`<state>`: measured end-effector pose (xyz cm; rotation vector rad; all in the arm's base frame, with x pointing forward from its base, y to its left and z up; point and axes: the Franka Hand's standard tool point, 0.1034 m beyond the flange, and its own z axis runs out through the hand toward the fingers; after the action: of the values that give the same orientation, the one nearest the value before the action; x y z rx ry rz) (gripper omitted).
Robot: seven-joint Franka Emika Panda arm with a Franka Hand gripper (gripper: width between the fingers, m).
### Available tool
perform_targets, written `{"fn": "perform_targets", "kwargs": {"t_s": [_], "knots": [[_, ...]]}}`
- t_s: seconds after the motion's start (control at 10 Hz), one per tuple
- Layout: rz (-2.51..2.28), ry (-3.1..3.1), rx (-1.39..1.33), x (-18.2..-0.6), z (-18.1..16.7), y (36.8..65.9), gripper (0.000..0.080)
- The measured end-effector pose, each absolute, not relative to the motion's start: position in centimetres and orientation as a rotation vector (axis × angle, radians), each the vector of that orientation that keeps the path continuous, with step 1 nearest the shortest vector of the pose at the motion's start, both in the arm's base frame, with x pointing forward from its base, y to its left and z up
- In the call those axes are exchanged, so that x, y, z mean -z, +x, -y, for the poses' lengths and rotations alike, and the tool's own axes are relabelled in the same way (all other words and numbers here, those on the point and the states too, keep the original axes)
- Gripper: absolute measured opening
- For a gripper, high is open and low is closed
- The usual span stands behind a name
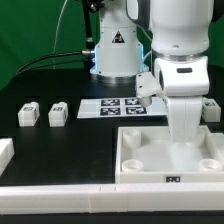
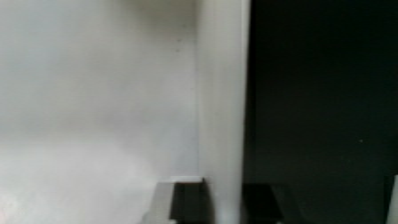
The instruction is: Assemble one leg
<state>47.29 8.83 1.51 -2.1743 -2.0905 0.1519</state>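
- The gripper (image 1: pixel 185 136) points straight down at the panel (image 1: pixel 140 172). In the exterior view the arm's white casing hides its tips.
- In the wrist view two dark fingertips (image 2: pixel 187 205) show, cut off by the frame edge, with a pale strip running between them.
- I cannot tell whether the tips press on that strip or stand clear of it, so the grip is unclear.
- The strip is blurred. It looks like the panel's edge, but that is not certain.
- On one side of the strip is flat white surface, on the other the black desk (image 1: pixel 60 150).
- The panel lies flat on the desk at the exterior view's right. It has raised walls and a small tag on its front face.
- The arm covers part of its far side, and the frame cuts off its right edge.
- No leg is at the gripper.
- The first leg (image 1: pixel 28 115) and second leg (image 1: pixel 58 113) sit side by side on the desk at the exterior view's left, well apart from the panel.
- A third leg (image 1: pixel 210 108) sits beyond the panel at the exterior view's right, partly hidden by the arm.
- The marker board (image 1: pixel 118 106) lies flat between the second leg and the arm.
- A white bar (image 1: pixel 80 192) runs along the front of the desk, touching or just beside the panel's front wall.
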Motion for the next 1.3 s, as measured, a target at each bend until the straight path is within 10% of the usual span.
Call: {"fn": "perform_targets", "kwargs": {"t_s": [0.2,0.7,1.3], "knots": [[2.087,-2.178,-0.151,-1.42,-8.77,47.13,0.0074],[2.085,-2.184,-0.137,-1.13,-8.48,47.03,0.0604],[2.069,-2.213,-0.136,-1.97,-8.58,46.82,0.0649]]}}
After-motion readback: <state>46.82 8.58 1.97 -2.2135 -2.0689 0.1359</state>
